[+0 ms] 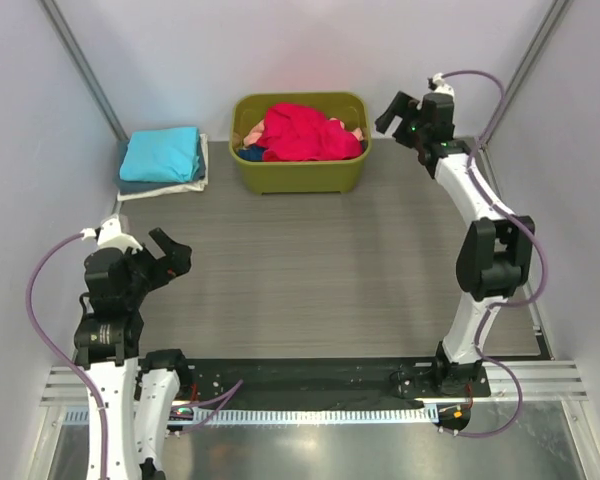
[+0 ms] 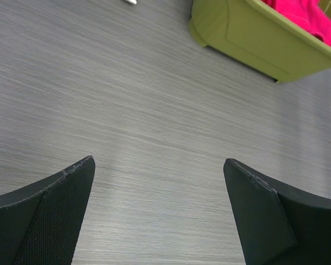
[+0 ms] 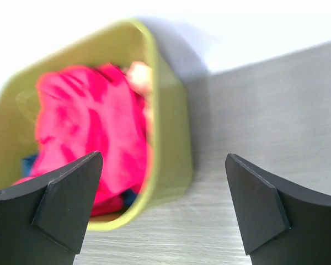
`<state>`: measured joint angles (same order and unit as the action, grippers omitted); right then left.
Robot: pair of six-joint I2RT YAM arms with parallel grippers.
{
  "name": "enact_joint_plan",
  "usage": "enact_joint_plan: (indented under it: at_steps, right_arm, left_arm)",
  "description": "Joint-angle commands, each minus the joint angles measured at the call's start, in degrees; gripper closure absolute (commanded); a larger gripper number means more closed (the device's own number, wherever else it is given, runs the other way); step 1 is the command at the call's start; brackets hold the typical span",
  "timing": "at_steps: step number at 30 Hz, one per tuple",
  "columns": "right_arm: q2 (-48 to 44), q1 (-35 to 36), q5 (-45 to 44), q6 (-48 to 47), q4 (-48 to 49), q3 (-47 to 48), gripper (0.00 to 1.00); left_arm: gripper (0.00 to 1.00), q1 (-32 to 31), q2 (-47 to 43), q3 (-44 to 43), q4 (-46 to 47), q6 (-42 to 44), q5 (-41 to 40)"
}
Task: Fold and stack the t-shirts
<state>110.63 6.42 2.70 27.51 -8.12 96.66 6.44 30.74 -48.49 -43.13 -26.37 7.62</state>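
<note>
Your left gripper [image 1: 173, 254] hangs over the near-left part of the grey wood-grain table surface [image 1: 310, 270], jaws spread wide with nothing between them. The left wrist view shows mostly bare surface past the black fingertips [image 2: 71, 182].

In the far-left corner there's a neat folded stack. A turquoise cloth t-shirt [image 1: 162, 154] is on top, a grey-blue t-shirt [image 1: 140, 185] edge shows under it, and a white t-shirt [image 1: 165, 190] is at the bottom, on the surface.

Just right of the stack, at the middle of the far edge, is an olive-green rectangular plastic tub [image 1: 300, 176]. A crumpled bright crimson-pink cloth t-shirt [image 1: 305, 132] is heaped inside, rising above the rim. A salmon-pink t-shirt [image 1: 251, 133] peeks out at the tub's left end, with a bit of dark blue cloth [image 1: 248, 155] low beside it.

Your right gripper [image 1: 395, 112] hangs just beside the tub's right end, near the far-right corner, jaws fully apart and holding nothing. The right wrist view is blurred. There the tub's end and the crimson-pink shirt lie ahead of the fingers [image 3: 66, 193], not touching them.
</note>
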Motion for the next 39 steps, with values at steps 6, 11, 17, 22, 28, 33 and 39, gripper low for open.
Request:
enact_joint_plan:
  at_steps: [6, 11, 17, 22, 28, 33, 39]
  right_arm:
    - [-1.85, 10.87, -0.5, -9.75, -5.41, 10.81, 0.01]
    - [9.32, 16.08, -2.43, -12.12, -9.97, 24.67, 0.0]
    - [29.18, 17.58, -12.35, -15.46, -14.19, 44.7, 0.0]
    - [36.06, 17.58, -22.03, -19.5, -14.82, 48.8, 0.0]
    - [37.47, 17.49, -21.6, -20.74, -13.68, 47.22, 0.46]
    - [31.69, 17.58, -20.37, -19.07, -9.91, 42.92, 0.99]
    - [21.31, 19.77, -16.07, -18.63, -6.39, 43.61, 0.99]
  left_arm:
    - [0.0, 0.15, -0.86, -0.9, 1.74, 0.79, 1.52]
    - [0.0, 0.15, -2.26, -0.47, 2.35, 0.79, 2.23]
    - [0.0, 0.15, -2.79, -0.03, 2.62, 0.71, 2.4]
    - [0.0, 0.24, -2.88, -0.03, 2.7, 0.79, 2.23]
    - [0.0, 1.21, -3.14, 0.06, 2.97, 0.8, 3.1]
    - [0.0, 1.3, -3.14, 0.15, 2.97, 0.88, 3.1]
    - [0.0, 1.56, -3.14, 0.15, 3.14, 0.88, 3.1]
